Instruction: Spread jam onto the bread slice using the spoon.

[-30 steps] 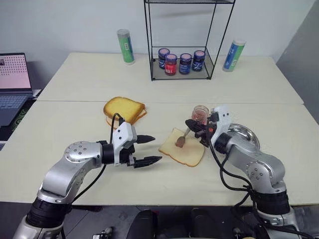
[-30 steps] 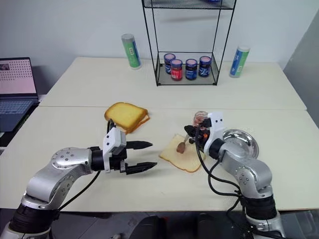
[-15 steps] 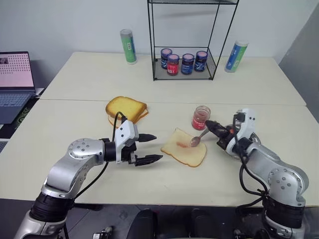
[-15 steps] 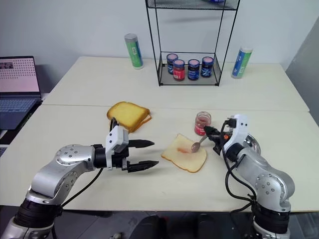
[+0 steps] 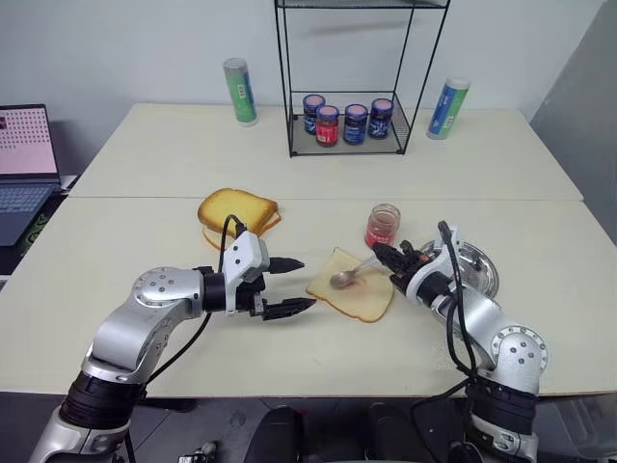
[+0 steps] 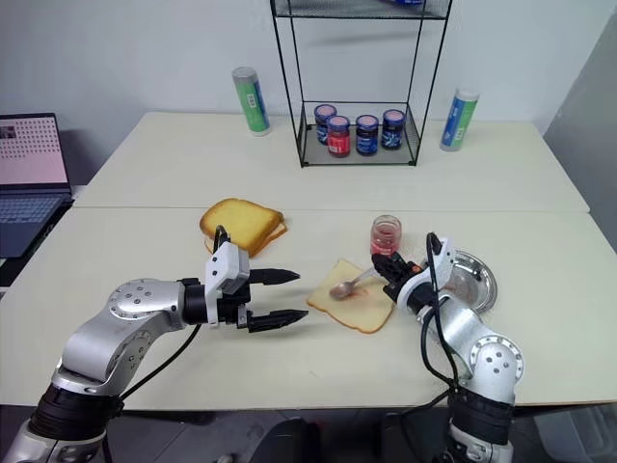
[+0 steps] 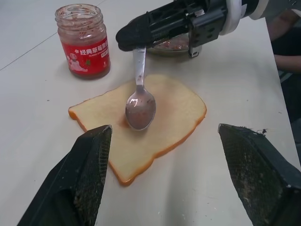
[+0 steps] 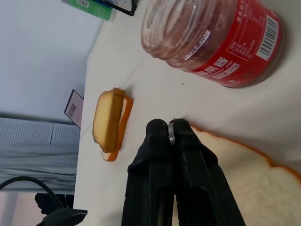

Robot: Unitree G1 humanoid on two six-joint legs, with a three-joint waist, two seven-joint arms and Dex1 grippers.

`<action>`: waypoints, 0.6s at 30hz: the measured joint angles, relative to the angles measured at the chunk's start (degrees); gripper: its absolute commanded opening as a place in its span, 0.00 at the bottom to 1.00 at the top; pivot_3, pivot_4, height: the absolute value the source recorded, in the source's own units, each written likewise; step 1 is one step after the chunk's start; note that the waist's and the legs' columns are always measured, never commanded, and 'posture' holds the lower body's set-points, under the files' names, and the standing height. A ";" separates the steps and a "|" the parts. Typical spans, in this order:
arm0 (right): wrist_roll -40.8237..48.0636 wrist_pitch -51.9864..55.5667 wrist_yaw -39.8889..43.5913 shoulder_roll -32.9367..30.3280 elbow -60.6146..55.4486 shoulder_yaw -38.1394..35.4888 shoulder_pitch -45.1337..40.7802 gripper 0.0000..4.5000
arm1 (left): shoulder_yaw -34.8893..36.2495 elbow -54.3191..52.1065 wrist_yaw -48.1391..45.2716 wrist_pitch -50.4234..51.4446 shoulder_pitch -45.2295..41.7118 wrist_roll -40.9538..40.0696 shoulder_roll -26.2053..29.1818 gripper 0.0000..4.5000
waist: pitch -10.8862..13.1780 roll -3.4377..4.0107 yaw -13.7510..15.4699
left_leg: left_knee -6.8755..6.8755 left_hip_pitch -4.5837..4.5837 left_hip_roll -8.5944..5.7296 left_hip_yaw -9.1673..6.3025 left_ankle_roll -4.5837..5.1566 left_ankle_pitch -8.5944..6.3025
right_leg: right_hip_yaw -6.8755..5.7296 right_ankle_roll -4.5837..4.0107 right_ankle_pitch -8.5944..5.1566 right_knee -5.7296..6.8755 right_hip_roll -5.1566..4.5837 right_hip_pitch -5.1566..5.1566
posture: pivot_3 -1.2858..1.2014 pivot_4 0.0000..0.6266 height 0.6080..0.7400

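Right gripper (image 5: 382, 255): fingers closed on the spoon (image 7: 139, 101) handle, bowl resting on the bread slice (image 5: 351, 286). The jam (image 5: 383, 226) jar stands just beyond the slice. Left gripper (image 5: 292, 286): fingers wide, empty, near the slice.

On the pale table (image 5: 145, 154), a black wire rack (image 5: 347, 116) stands at the far side with four small dark-lidded jars (image 5: 347, 121) lined up on its lowest shelf, a green cylindrical can (image 5: 238, 91) to its left and a green-and-blue one (image 5: 446, 107) to its right. A golden toasted slice lies stacked on a white bread slice nearer the middle of the table. A round steel dish (image 5: 474, 265) sits toward the right, and an open laptop (image 5: 24, 159) shows at the left edge.
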 measured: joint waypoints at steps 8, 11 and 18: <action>-2.90 -5.47 0.88 -0.02 5.42 1.21 -0.91 0.02 | 0.00 -0.26 0.80 0.18 0.02 -0.05 0.00 0.84 | 0.00 0.00 -0.18 | -0.01 0.00 0.02 0.00 0.00 0.00 | 0.00 0.00 0.00 0.00 0.01 0.00 | 0.52 0.24 1.00; -4.38 -5.76 2.80 -1.68 5.47 2.24 -0.90 0.02 | 0.00 -0.30 0.89 0.21 0.02 -0.09 0.01 0.84 | 0.00 0.00 -0.18 | -0.01 0.01 0.02 0.00 0.00 0.00 | 0.00 0.00 0.00 0.01 0.01 0.00 | 0.52 0.24 1.00; -4.46 -4.84 6.52 -6.99 3.19 3.52 0.61 0.02 | 0.00 -0.39 0.84 0.21 0.02 -0.15 0.09 0.84 | 0.00 0.00 -0.10 | -0.01 0.00 0.01 -0.01 0.00 0.00 | 0.00 0.00 0.00 0.00 0.00 0.00 | 0.52 0.24 1.00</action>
